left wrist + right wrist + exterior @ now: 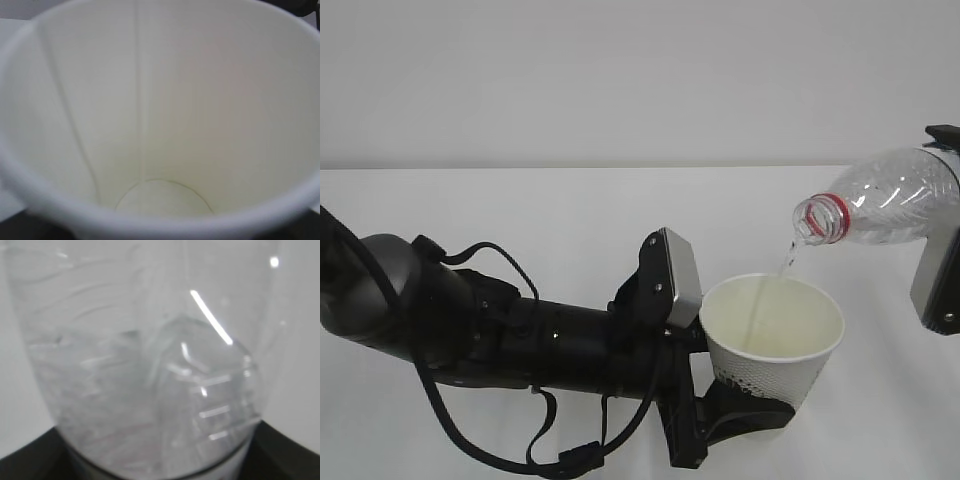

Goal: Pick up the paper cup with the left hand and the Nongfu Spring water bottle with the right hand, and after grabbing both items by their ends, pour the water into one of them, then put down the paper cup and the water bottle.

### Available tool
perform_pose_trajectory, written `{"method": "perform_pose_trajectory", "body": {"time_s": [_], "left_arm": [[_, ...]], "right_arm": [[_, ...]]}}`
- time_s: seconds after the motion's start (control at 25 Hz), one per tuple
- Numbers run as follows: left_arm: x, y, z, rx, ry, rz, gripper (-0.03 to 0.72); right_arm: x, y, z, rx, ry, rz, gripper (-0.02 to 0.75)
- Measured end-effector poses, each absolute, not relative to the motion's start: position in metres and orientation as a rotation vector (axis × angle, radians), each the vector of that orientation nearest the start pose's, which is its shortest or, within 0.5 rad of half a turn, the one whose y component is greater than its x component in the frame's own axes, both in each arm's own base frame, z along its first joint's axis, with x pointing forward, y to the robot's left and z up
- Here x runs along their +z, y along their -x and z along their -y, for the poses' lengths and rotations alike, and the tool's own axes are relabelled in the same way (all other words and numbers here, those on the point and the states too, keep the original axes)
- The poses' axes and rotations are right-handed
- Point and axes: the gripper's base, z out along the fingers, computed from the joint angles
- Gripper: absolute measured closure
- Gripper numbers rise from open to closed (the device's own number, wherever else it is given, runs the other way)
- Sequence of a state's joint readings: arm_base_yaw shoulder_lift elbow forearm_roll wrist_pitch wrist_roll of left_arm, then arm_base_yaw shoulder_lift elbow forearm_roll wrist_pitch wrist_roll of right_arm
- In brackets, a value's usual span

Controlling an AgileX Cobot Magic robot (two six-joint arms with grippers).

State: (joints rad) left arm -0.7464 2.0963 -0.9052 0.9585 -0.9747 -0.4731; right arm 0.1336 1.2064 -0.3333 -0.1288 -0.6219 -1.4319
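Now, pour step:
left claw point(745, 400): clamped low on paper cup point(775, 335), base end, mouth tilted toward bottle.
right claw point(945, 250): clamped on Nongfu Spring water bottle point(885, 198) rear end, neck tipped down over cup rim.
water point(787, 258): thin stream off the neck into cup.
handling: cup light, soft-walled, crushable; bottle thin, slick, probably lightening.
views: exterior shows stream; left wrist only cup interior; right wrist only blurred bottle.

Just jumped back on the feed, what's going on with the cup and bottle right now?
The pour is under way. The left gripper holds the paper cup by its base, mouth up and leaning slightly. The right gripper holds the Nongfu Spring water bottle tipped neck-down above the cup, and a thin stream of water runs into it. Both are held off the table.
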Motion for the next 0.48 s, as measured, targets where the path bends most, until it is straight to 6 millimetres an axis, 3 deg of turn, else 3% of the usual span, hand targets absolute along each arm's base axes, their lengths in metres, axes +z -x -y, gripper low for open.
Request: {"method": "perform_pose_trajectory", "body": {"time_s": [0.48], "left_arm": [[0.1077, -0.2292, 0.2959, -1.082, -1.34, -1.507, 0.155]], "right_arm": [[0.2246, -0.215, -0.0359, -0.955, 1.394, -1.18, 0.223]]}}
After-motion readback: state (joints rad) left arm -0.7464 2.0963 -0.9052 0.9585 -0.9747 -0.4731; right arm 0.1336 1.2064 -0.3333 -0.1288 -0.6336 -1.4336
